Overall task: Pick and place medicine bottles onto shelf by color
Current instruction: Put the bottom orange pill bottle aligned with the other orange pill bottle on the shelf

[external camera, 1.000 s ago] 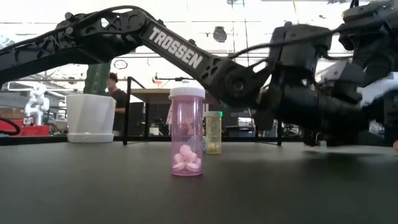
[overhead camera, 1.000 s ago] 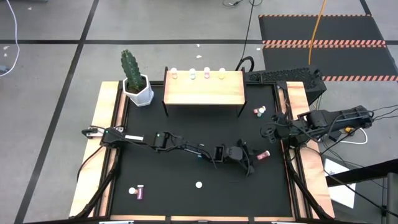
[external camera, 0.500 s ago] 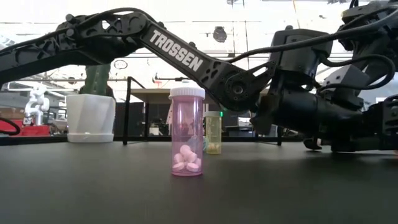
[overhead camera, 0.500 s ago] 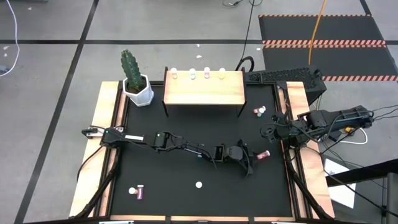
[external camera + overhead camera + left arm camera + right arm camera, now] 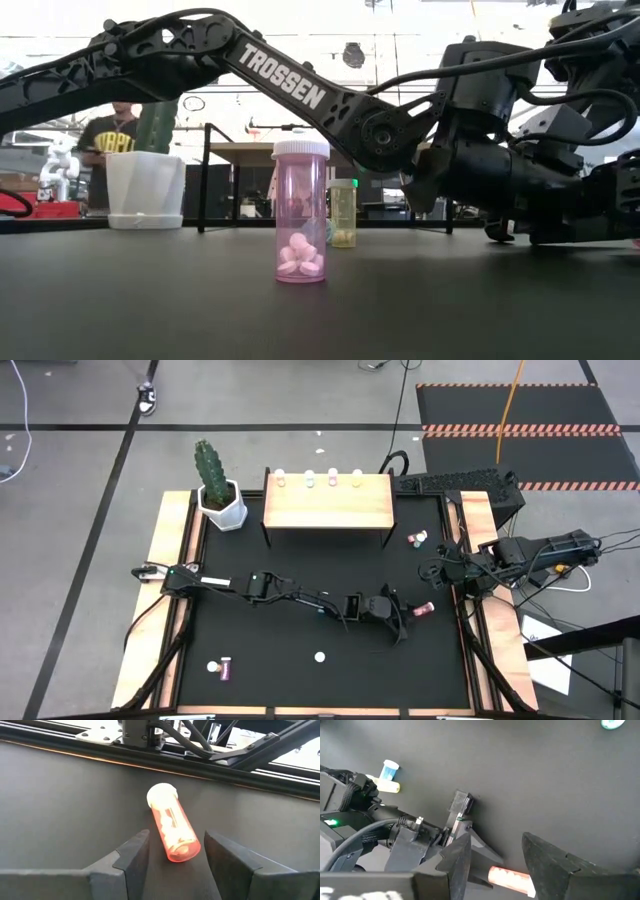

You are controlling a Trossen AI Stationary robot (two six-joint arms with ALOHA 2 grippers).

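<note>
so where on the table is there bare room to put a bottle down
Free mat: between the cactus pot and the left arm, and along the near edge between the lying bottle and the upright pink one. Crowded: the right side, where the left gripper straddles a red bottle.

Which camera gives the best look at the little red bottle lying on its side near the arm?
The left wrist view: the red bottle lies large and unobstructed on the mat. The high view shows a speck, the right wrist view only part of it, and the low view hides it.
</note>
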